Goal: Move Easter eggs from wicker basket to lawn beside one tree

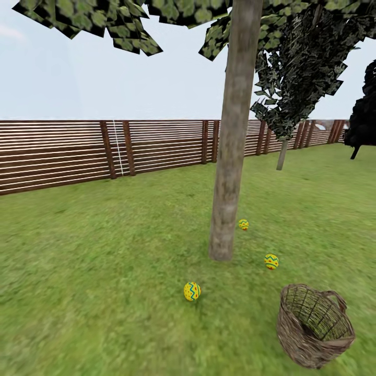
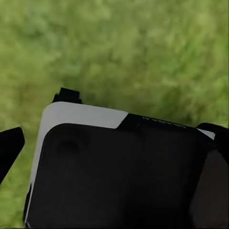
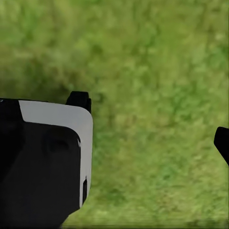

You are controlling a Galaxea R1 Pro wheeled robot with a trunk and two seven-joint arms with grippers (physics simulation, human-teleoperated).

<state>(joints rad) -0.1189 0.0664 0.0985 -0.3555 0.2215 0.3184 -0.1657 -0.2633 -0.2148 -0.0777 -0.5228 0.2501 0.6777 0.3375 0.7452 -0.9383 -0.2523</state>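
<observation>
Three yellow Easter eggs lie on the lawn (image 1: 104, 271) around the base of the tall tree (image 1: 230, 172). The nearest egg (image 1: 192, 291) is in front of the trunk and slightly left, a second egg (image 1: 271, 261) is to its right, and the third egg (image 1: 244, 224) sits just behind on the right. The wicker basket (image 1: 313, 326) stands tilted on the grass at the lower right, and no egg shows inside it. In the wrist views my left gripper (image 2: 114, 143) and right gripper (image 3: 114, 143) hang over grass with fingers wide apart and nothing between them.
A brown slat fence (image 1: 104, 151) runs across the back of the garden. A smaller tree (image 1: 282, 154) stands at the far right, with a dark cypress (image 1: 365, 120) beyond it. A white and black part of my own body (image 2: 95, 167) shows in the left wrist view.
</observation>
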